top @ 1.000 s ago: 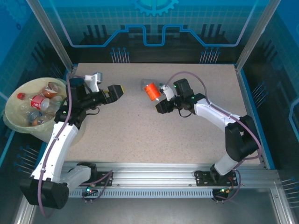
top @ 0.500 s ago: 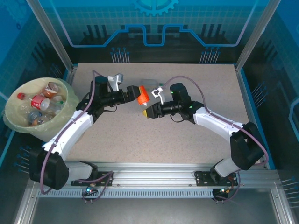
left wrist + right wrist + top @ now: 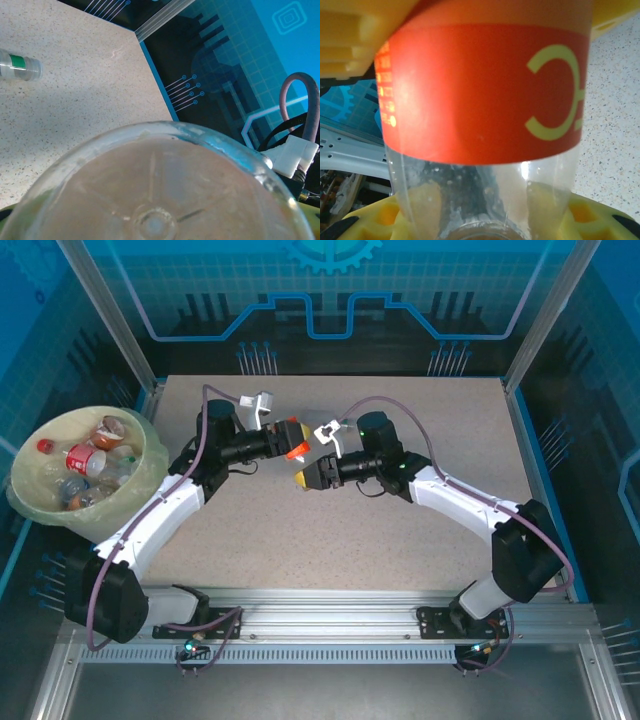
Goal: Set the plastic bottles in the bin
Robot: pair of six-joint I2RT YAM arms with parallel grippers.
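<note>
**Left pincer** (image 3: 289,439) and **right pincer** (image 3: 306,476) meet tip to tip above the tabletop (image 3: 400,540), with the orange-labelled bottle (image 3: 298,450) between them.

**Left pincer:** yellow fingers (image 3: 347,35) clamped on either side of the label, the bottle's base facing its wrist camera.

**Right pincer:** fingers (image 3: 380,217) flank the clear neck end; whether they press it cannot be told.

A green-labelled bottle (image 3: 17,66) lies on the tabletop beyond the left pincer. The bin (image 3: 25,495), holding other bottles (image 3: 85,460), stands well behind it, beside the left arm.
</note>
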